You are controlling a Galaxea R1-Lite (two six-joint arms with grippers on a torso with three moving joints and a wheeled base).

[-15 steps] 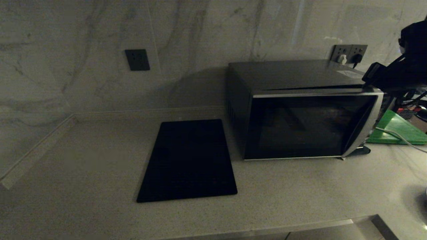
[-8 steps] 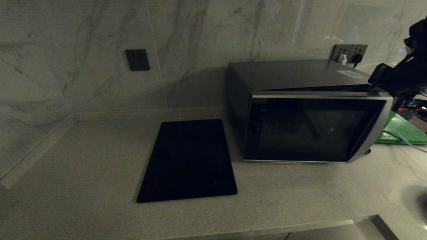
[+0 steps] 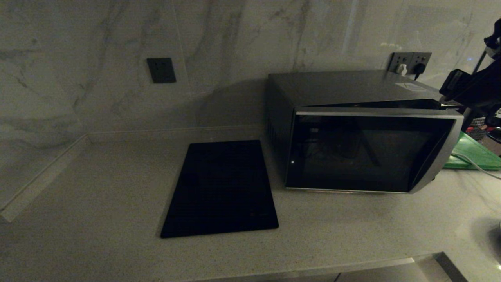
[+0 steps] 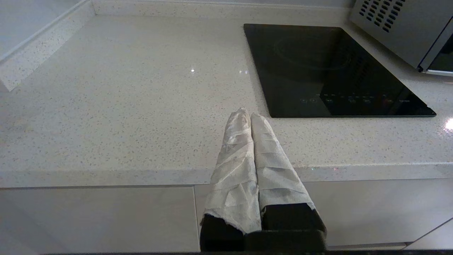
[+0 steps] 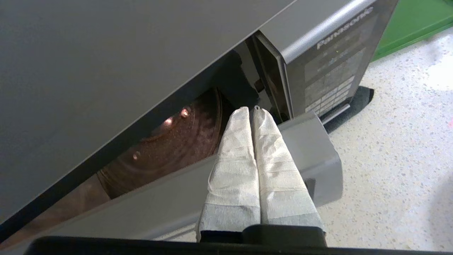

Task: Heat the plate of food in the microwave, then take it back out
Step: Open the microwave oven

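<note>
1. Right gripper (image 5: 249,109), fingers pressed together and holding nothing, reaches into the gap behind the one microwave's (image 3: 352,129) partly open door.
2. Left gripper (image 4: 246,114), also clenched, hangs off the countertop's (image 3: 98,203) front edge.
3. One black cooktop (image 3: 221,188) lies beside the microwave; one green board (image 3: 475,156) at the right edge.
4. Inside, dimly, perhaps only the turntable (image 5: 170,141).

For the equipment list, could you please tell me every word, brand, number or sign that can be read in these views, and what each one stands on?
"Panasonic": on the silver strip above the button panel of the microwave.
Button panel labels: too small to read.
White sticker on the microwave's top: too blurred to read.
Row of control icons along the black cooktop's edge: too small to read.
</note>
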